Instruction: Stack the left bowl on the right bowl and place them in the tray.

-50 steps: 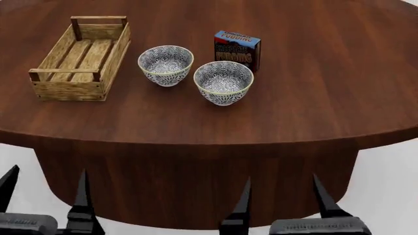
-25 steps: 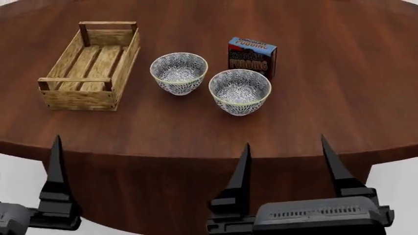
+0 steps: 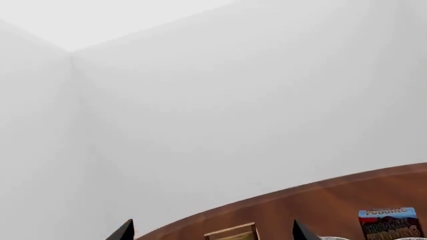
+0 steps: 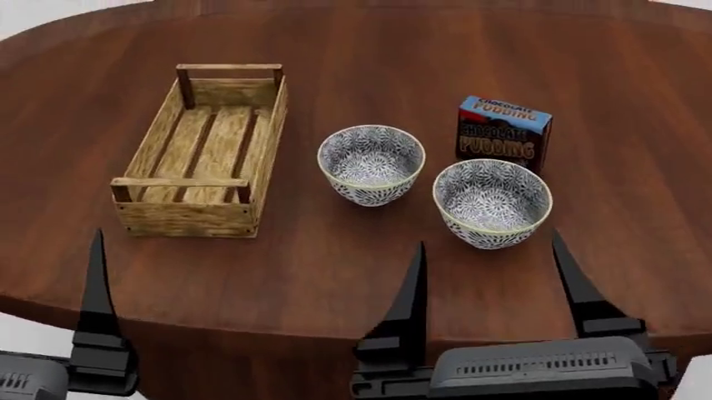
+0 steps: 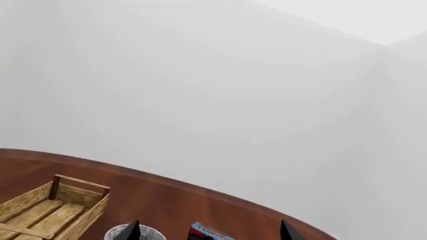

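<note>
Your right end effector (image 4: 488, 267) hangs at the near edge of the round wooden surface (image 4: 623, 100), its two prongs spread wide with nothing between them. The right bowl (image 4: 492, 202) sits just beyond those prongs, apart from them. The left bowl (image 4: 372, 164) stands beside that bowl, on its far side toward the tray (image 4: 207, 148), not touching it. The tray lies to the left of the left bowl, and you see its slatted floor bare. A chocolate pudding box (image 4: 503, 132) stands just behind the right bowl. Your left end effector (image 4: 98, 283) shows only one prong; the other is cut off, so you cannot tell its opening.
</note>
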